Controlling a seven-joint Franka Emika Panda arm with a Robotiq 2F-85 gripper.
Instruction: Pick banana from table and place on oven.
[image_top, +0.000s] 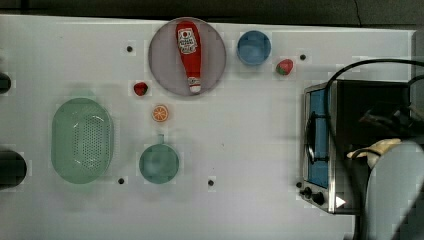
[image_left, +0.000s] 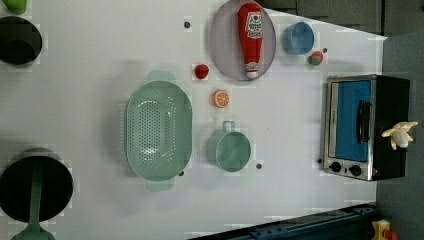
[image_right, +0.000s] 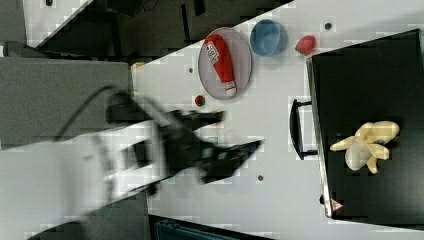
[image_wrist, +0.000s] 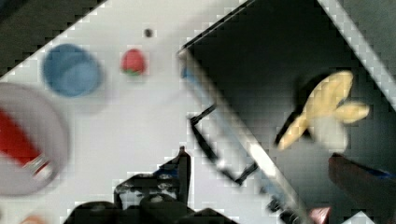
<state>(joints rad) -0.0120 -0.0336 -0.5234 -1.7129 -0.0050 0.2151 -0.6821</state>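
Observation:
The pale yellow banana (image_right: 367, 145) lies peeled-looking on the black top of the oven (image_right: 370, 80), free of the gripper. It also shows on the oven (image_left: 387, 100) as the banana (image_left: 400, 134) in the left view and as the banana (image_top: 377, 149) beside my arm in the top view. My gripper (image_right: 240, 131) hangs blurred high above the oven, open and holding nothing. In the wrist view the banana (image_wrist: 327, 112) rests on the oven's top (image_wrist: 261, 60), clear of one dark fingertip (image_wrist: 183, 161).
A grey plate (image_top: 165, 65) carries a ketchup bottle (image_top: 189, 52). Around it on the table (image_top: 250, 130) are a blue cup (image_top: 254, 47), two strawberries (image_top: 285, 66) (image_top: 141, 88), an orange slice (image_top: 160, 113), a green colander (image_top: 82, 140) and a small green pot (image_top: 159, 163).

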